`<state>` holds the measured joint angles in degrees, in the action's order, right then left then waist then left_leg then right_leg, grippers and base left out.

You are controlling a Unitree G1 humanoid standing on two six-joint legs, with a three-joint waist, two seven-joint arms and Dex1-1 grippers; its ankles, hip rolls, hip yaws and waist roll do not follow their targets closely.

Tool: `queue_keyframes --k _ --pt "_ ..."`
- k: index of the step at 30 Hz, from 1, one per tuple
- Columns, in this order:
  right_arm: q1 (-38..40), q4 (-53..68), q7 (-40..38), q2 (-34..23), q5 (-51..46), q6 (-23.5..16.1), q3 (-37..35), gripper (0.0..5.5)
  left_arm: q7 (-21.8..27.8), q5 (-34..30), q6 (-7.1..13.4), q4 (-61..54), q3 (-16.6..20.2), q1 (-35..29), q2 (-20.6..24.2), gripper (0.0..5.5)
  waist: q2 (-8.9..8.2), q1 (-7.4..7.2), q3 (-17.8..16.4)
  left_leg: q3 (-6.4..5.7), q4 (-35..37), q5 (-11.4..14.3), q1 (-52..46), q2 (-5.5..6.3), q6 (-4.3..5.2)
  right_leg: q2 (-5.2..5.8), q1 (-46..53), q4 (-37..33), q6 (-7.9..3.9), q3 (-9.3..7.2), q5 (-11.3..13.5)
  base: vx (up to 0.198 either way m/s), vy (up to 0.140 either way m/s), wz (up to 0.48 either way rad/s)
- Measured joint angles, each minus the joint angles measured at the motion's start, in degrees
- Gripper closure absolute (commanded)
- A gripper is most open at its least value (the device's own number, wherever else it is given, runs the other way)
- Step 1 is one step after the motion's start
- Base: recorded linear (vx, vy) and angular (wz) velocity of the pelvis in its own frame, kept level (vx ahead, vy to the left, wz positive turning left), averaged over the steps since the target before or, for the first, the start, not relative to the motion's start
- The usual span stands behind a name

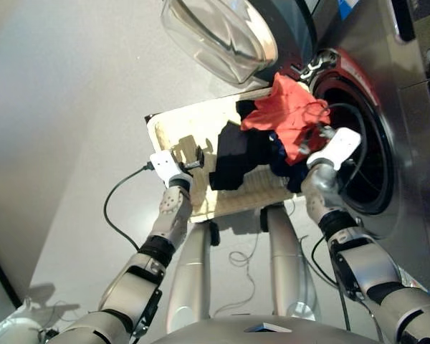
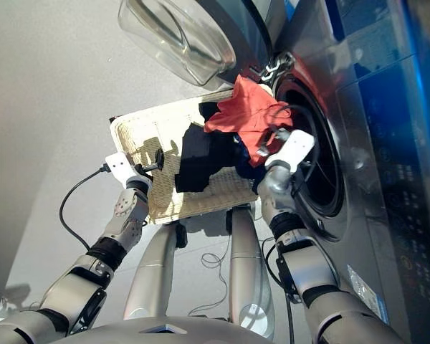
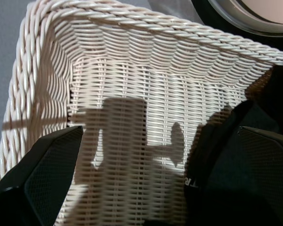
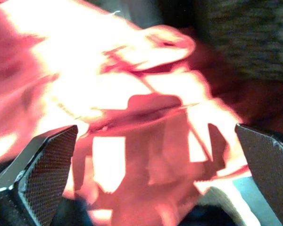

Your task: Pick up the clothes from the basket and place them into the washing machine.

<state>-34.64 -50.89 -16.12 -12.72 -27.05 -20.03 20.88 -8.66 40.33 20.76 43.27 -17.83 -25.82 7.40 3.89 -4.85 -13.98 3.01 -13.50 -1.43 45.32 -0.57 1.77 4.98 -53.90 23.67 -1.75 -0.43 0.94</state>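
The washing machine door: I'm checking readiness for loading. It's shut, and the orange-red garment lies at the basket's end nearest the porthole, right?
Not quite. The washing machine door is swung open, as the right eye view shows. The rest holds: the orange-red garment lies at the end of the basket nearest the porthole.

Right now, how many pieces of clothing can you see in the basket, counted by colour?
Orange-red garment: 1, on top of the pile, nearest the washing machine
Black garment: 1
Dark navy garment: 1, mostly hidden under the orange-red one
Total: 3, all in the basket
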Motion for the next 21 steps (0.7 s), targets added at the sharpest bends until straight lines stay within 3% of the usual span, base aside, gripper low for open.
queue_keyframes --k 1,5,12,16,21 --pt "0.35 0.07 1.28 -0.01 0.58 0.53 1.51 0.0 0.31 -0.01 -0.01 0.58 -0.02 0.12 -0.17 0.0 -0.19 -0.11 0.1 -0.07 0.85 -0.58 -0.68 0.04 0.09 0.06 0.46 -0.28 0.54 -0.18 0.4 -0.094 -0.008 0.046" --pt "1.46 0.47 3.13 0.99 2.37 1.36 3.06 0.0 0.73 -0.09 -0.01 1.66 -0.03 -0.13 -0.29 0.0 -0.31 -0.06 0.17 -1.21 2.94 -1.71 -1.86 0.13 0.25 0.24 1.57 -1.22 0.66 -1.3 0.48 0.0 0.0 0.0" --pt "2.64 2.69 3.3 1.67 6.56 2.31 5.99 0.0 0.79 -2.73 -0.85 7.49 -2.22 -1.62 -0.34 0.0 -0.74 -0.44 0.36 -1.22 3.76 -1.95 -1.43 0.06 0.29 -0.22 1.2 -2.29 0.25 -1.34 0.3 0.034 0.003 -0.003" --pt "1.94 8.37 2.98 1.82 8.77 2.29 6.59 0.0 0.7 -3.86 -1.95 12.39 -2.24 -4.67 -1.35 0.0 -1.26 -1.64 0.33 0.27 3.21 -1.88 1.73 -0.21 0.2 -0.84 -1.97 -3.12 0.34 -0.09 1.78 -0.007 0.02 -0.086" --pt "0.01 12.7 2.43 1.93 8.78 2.22 6.85 0.0 0.12 -5.1 -3.03 16.36 -2.06 -9.36 -1.76 0.0 -2.67 -2.7 -0.49 2.44 -0.65 0.26 5.66 -1.3 0.09 -2.48 -4.44 -5.0 0.16 2.2 3.62 0.004 0.018 -0.279"
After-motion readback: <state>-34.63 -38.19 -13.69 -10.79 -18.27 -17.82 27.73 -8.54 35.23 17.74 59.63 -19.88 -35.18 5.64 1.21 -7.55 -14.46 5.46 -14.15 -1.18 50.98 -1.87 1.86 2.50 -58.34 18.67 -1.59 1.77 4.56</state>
